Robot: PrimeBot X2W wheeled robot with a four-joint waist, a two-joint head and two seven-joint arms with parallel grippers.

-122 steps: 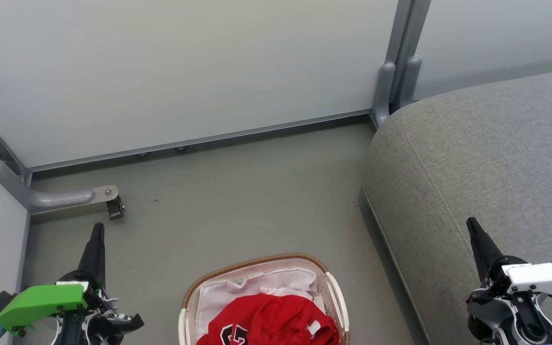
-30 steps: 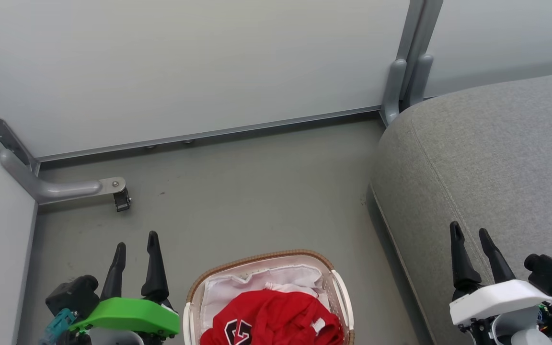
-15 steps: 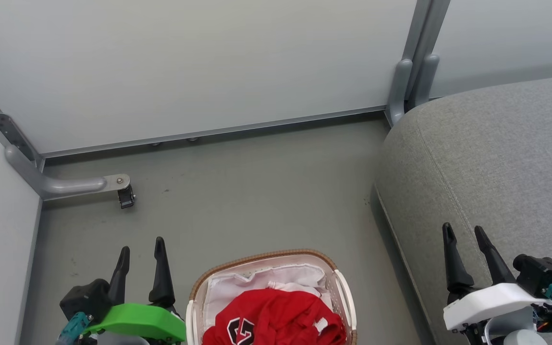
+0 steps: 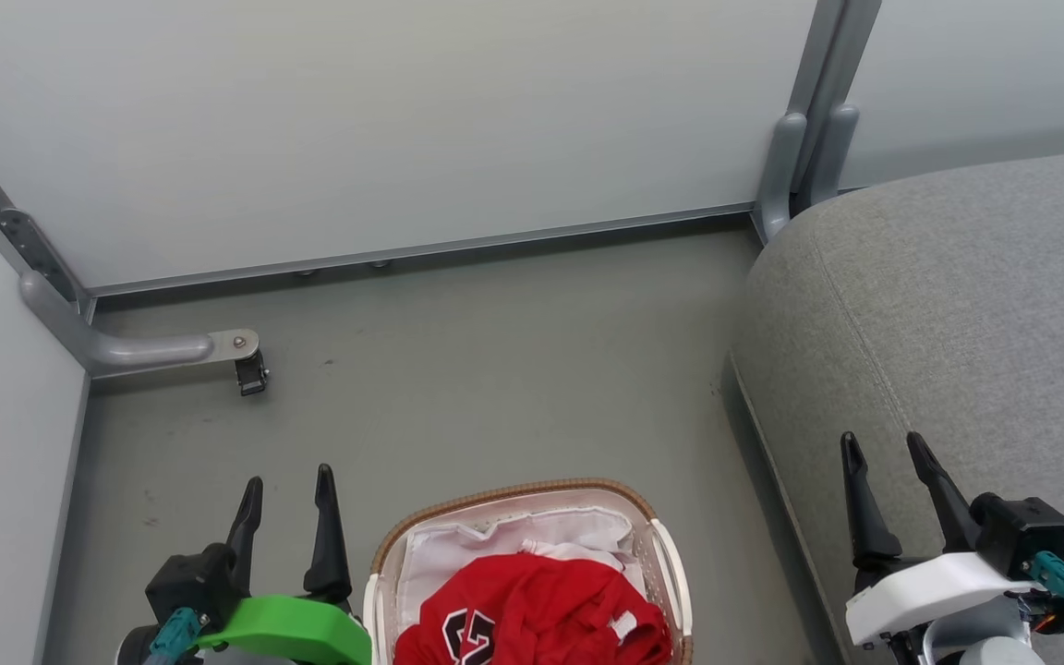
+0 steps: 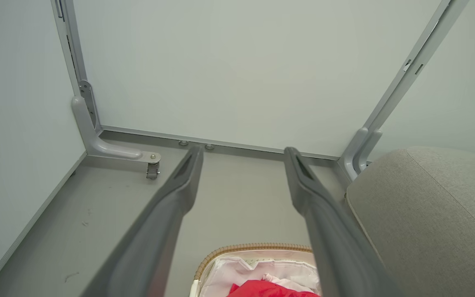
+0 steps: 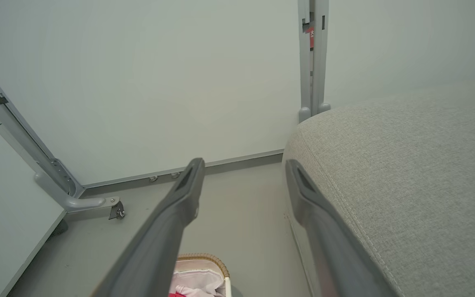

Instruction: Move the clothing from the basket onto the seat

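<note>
Grey floor holds the basket of red clothing just right of the wide-open, empty left gripper; the seat lies beside the equally spread, empty right gripper.

The grey floor carries the basket at 6 o'clock, its far brown rim in the head view and its near end cut off. The seat stands at 3 o'clock, apart from the basket. At 9 o'clock a grey bracket foot with a small black caster rests there.
</note>
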